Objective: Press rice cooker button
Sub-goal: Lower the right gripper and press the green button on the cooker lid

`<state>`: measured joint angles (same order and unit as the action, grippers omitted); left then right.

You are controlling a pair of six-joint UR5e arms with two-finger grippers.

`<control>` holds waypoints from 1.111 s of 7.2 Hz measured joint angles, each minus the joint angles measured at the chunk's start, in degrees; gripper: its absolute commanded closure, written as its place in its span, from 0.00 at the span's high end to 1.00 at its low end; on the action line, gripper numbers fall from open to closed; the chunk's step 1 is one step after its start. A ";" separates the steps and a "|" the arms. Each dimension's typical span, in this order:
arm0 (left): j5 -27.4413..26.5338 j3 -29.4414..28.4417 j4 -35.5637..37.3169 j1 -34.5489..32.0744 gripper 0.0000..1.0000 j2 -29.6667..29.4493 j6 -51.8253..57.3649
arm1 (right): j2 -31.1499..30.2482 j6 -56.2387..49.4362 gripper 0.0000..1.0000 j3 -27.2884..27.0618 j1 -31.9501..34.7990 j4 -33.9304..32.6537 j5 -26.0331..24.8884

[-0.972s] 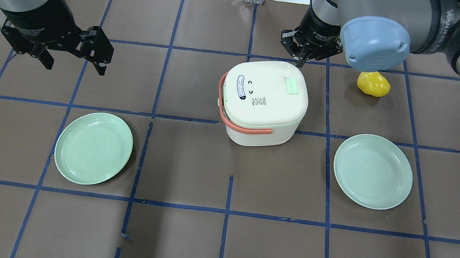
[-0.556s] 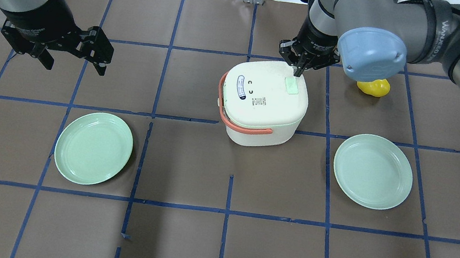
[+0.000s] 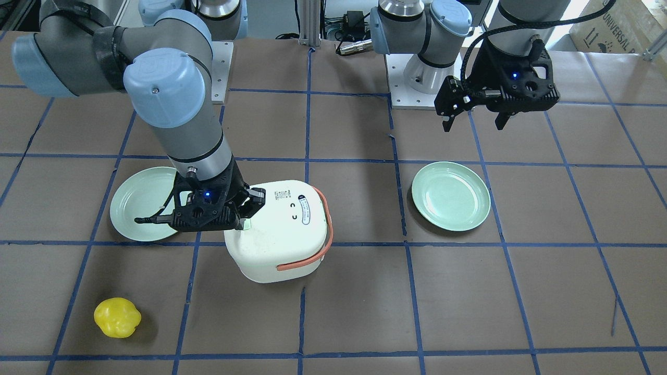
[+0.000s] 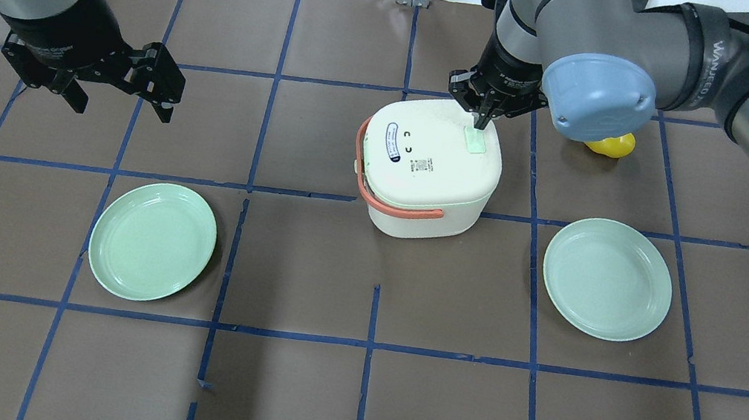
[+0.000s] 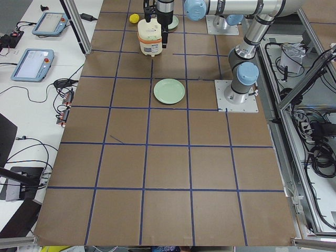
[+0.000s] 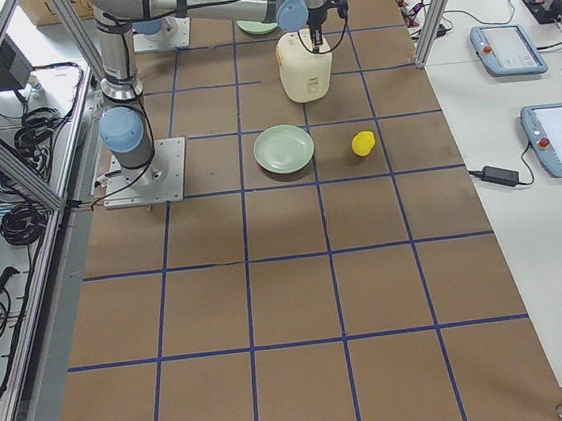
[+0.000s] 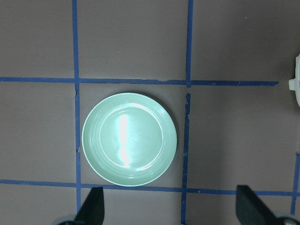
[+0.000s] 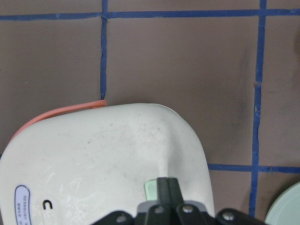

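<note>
Just under right tool, cooker button

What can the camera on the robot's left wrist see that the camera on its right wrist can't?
Only the left wrist camera shows a whole round pale green plate, with the left gripper open below it. Only the right wrist camera shows the white rice cooker lid up close, its orange handle, its pale green button and the right gripper, shut, over that button. Both show the brown table with blue tape lines. Each also catches a sliver of the other's thing: the cooker's edge, another green plate.
</note>
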<state>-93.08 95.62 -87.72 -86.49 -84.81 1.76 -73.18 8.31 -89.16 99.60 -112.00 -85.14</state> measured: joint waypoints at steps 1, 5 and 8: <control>0.00 0.00 0.00 0.00 1.00 0.00 0.00 | -0.34 0.01 0.05 -0.53 0.09 -0.03 -0.02; 0.00 0.00 -0.08 0.00 1.00 0.00 0.00 | -0.78 -0.04 0.05 -1.80 0.15 -0.06 0.03; 0.00 0.00 -0.01 0.00 1.00 0.00 0.00 | -0.67 -0.05 0.05 -1.97 0.15 -0.09 0.08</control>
<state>-93.08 95.62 -87.73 -86.49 -84.81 1.76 -73.85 8.26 -91.13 99.76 -112.09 -85.06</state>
